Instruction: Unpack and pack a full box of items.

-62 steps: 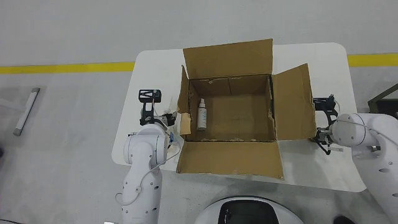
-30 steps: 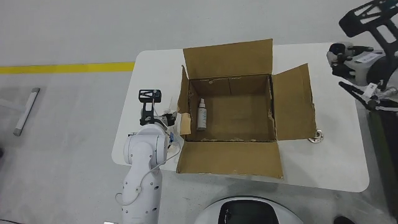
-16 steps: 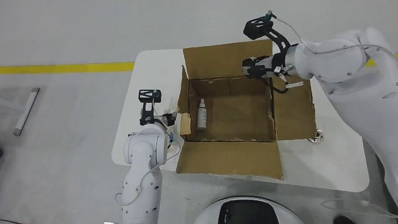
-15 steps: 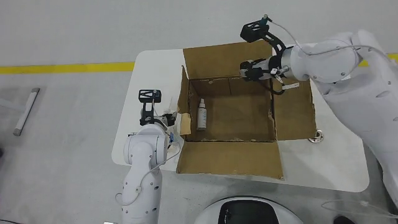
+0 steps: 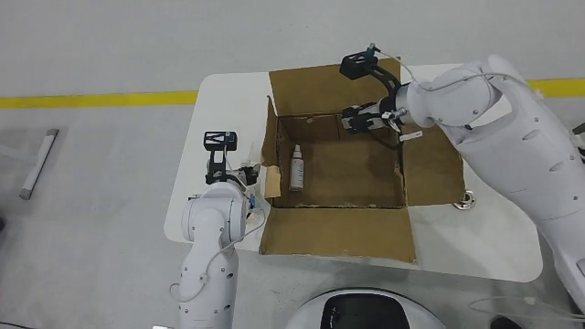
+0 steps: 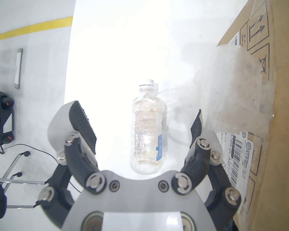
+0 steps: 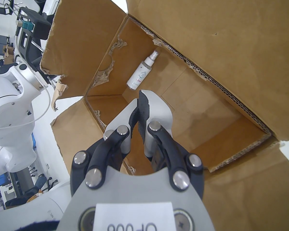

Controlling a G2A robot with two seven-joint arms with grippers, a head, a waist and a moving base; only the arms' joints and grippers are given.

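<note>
Right arm swung in from the right-hand table edge and now hangs over the far side of the cardboard box (image 5: 352, 174). Left arm didn't move at all across the frames.

Left to right:
- left gripper (image 6: 137, 114): fingers spread wide, nothing held. Parked over the white table (image 5: 475, 238) just beside the box's left wall.
- clear plastic bottle (image 6: 148, 131): lying on its side on the table, in line with the gap between those fingers, no contact that I can see. Not in the box yet.
- crumpled clear film (image 6: 231, 97): hanging off the box's outer wall next to the bottle.
- box: all four flaps folded out, floor mostly bare.
- spray bottle (image 5: 296, 168): standing upright on the box floor against the left wall, nozzle pointing up. Only item I can see inside.
- right gripper (image 7: 141, 99): pads pressed together, empty, above the far-right part of the opening and pointed down into it, well apart from the spray bottle.
- small round item (image 5: 465, 201): on the table just off the right flap, where the right gripper sat 2.1 s ago. Too small to identify.

My read: the right arm probably dropped the round item there, and unpacking is nearly done. The round item is probably next. The right gripper has to open and go back to the table, and the tight clearance against the right flap is the likely snag.
</note>
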